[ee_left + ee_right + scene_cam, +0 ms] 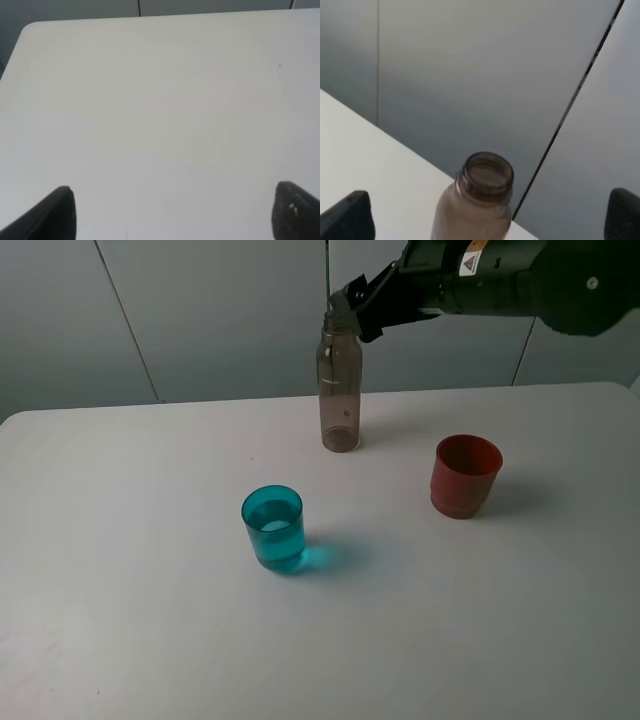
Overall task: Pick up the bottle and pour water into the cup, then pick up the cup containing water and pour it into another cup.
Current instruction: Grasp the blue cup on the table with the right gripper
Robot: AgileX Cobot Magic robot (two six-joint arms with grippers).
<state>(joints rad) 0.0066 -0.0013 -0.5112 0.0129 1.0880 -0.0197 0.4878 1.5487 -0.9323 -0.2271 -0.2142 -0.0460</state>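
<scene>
Bottle (340, 390) stood upright at the back of the table (120, 540), right claw (358, 308) wide open just short of its neck, gripping nothing. Cup (273, 528) held water, so pouring looked done. Left claw (172, 212) open, empty.

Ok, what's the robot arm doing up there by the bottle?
The right gripper hangs open near the top of the tall smoky-grey see-through plastic bottle, which stands upright on the white table. Its fingers are not touching the bottle. The small see-through teal plastic cup in front looks to have water in it. The red-orange plastic cup stands off to one side, untouched. The left gripper is open, with none of these things near it.
</scene>
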